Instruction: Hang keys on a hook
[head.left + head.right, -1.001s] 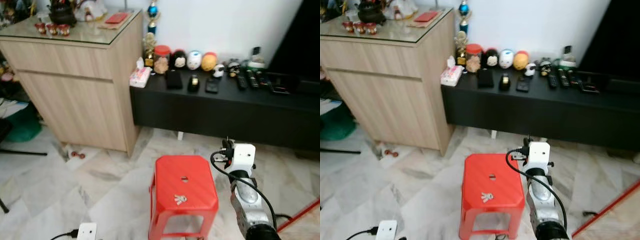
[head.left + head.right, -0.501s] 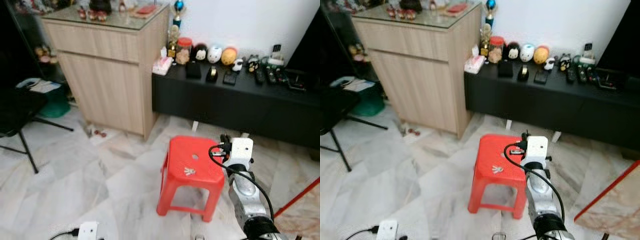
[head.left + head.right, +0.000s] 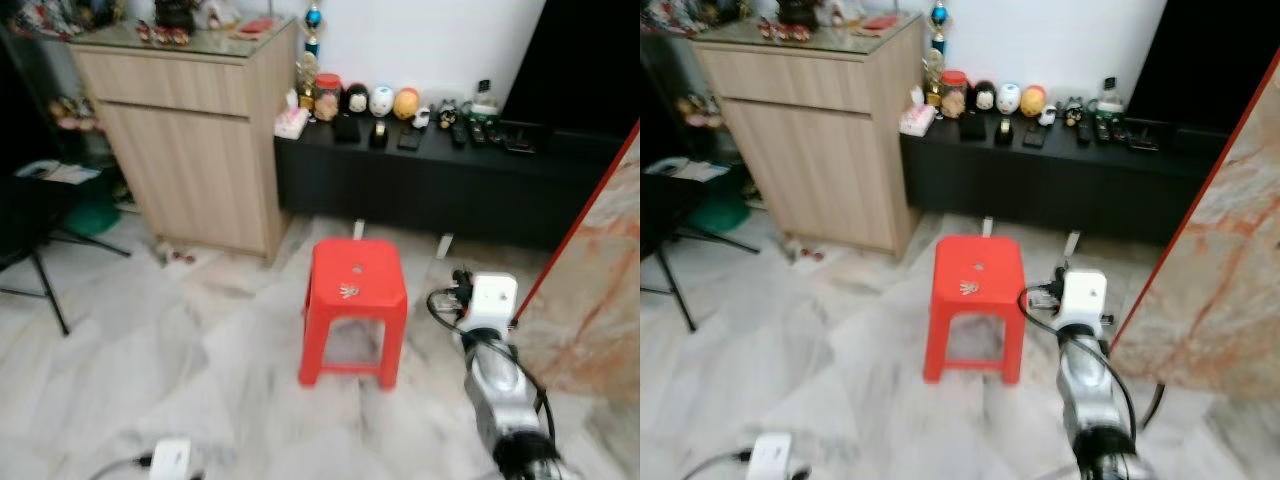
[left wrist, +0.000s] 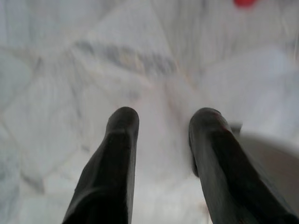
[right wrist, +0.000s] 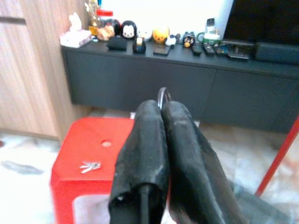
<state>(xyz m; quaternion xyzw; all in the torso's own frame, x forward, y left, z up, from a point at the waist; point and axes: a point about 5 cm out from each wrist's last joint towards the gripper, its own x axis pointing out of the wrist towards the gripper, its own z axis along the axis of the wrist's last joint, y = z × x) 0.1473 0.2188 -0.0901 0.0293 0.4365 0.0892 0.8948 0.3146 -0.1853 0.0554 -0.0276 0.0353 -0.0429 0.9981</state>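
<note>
The greatest risk is judged to be a fumbled pickup: the keys (image 5: 88, 165) lie flat on the smooth top of the red stool (image 3: 353, 290), so they could be pushed along it or knocked off onto the marble floor (image 3: 200, 380) rather than lifted. A second risk is seen in the right gripper (image 5: 162, 106) — its fingers are pressed together on a thin metal ring (image 5: 162, 94), so nothing more can be gripped until that is dealt with. No hook can be made out. The keys appear as a small, pale, splayed bunch, near the middle of the stool top, just in front of its round hole. The left gripper (image 4: 161, 122) is held over bare floor, its fingers spread and empty.
</note>
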